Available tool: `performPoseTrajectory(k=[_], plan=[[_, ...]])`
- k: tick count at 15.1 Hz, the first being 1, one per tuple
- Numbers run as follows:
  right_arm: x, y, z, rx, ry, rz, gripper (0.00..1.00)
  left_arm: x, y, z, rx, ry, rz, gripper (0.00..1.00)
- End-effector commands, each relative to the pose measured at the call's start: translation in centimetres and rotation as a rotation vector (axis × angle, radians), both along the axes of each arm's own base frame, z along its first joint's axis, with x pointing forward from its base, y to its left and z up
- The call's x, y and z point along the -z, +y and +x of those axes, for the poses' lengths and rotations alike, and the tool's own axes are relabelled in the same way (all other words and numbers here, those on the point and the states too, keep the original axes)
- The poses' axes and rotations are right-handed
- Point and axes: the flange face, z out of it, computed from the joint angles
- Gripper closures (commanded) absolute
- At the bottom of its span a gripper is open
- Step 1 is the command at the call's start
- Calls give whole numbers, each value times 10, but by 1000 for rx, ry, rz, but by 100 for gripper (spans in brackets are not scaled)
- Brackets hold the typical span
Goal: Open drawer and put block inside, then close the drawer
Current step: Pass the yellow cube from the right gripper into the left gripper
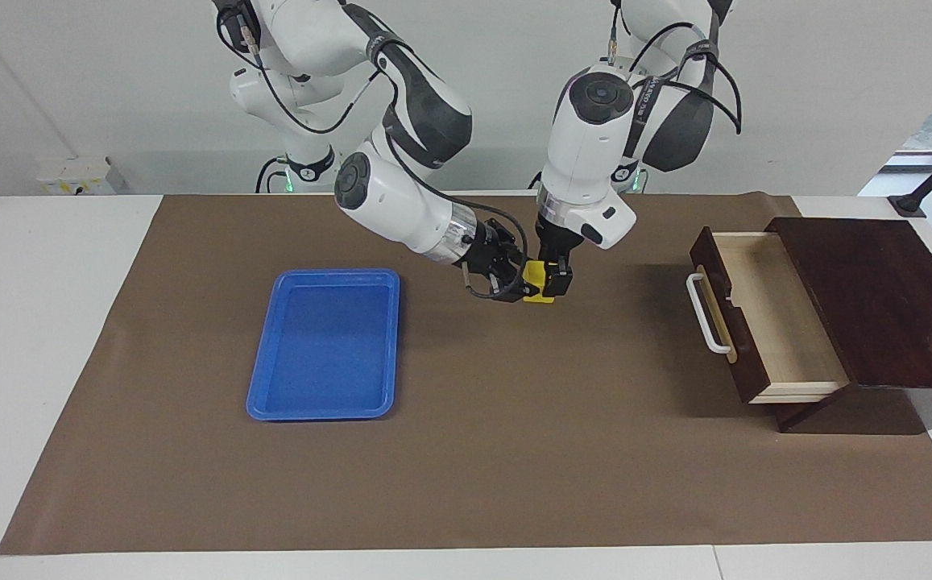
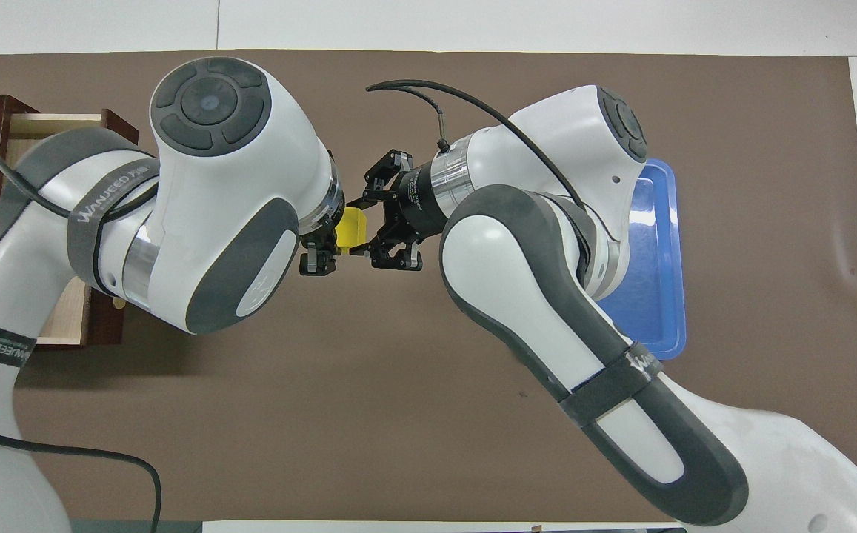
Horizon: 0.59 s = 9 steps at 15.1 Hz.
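The yellow block (image 1: 534, 278) is held up in the air over the middle of the brown mat, between the two grippers. My right gripper (image 1: 518, 283) is shut on the block and points sideways toward the left arm's end. My left gripper (image 1: 552, 278) comes straight down on the block, shut on it, with a finger on either side of it. In the overhead view the block (image 2: 352, 228) shows between the right gripper (image 2: 358, 226) and the left gripper (image 2: 328, 240). The drawer (image 1: 735, 354) stands pulled out of its dark cabinet (image 1: 876, 298), its pale inside bare. The left arm partly hides the drawer (image 2: 50, 122) in the overhead view.
A blue tray (image 1: 325, 346) lies on the mat toward the right arm's end, with nothing in it; the right arm partly covers the tray (image 2: 658, 296) in the overhead view. The drawer's white handle (image 1: 707, 314) faces the middle of the table.
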Motion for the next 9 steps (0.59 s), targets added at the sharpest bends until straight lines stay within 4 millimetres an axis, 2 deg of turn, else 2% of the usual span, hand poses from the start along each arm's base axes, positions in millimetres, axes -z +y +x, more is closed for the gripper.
performPoseTrajectory(k=[1, 3, 6, 7, 8, 9], plan=[[-3, -3, 0, 23, 9, 19, 100, -1, -4, 1, -7, 3, 11, 100], [-3, -4, 1, 25, 9, 19, 100, -6, -5, 2, -8, -5, 7, 100], [-3, -5, 1, 30, 17, 18, 100, -1, -4, 4, -9, 4, 13, 100], [-5, -4, 1, 36, 21, 18, 62, -2, -4, 3, -9, 2, 12, 100], [-6, -5, 1, 41, 25, 16, 1, -2, -4, 3, -9, 3, 14, 100], [-7, -8, 3, 48, 28, 16, 0, -2, -3, 3, -10, 6, 19, 100]])
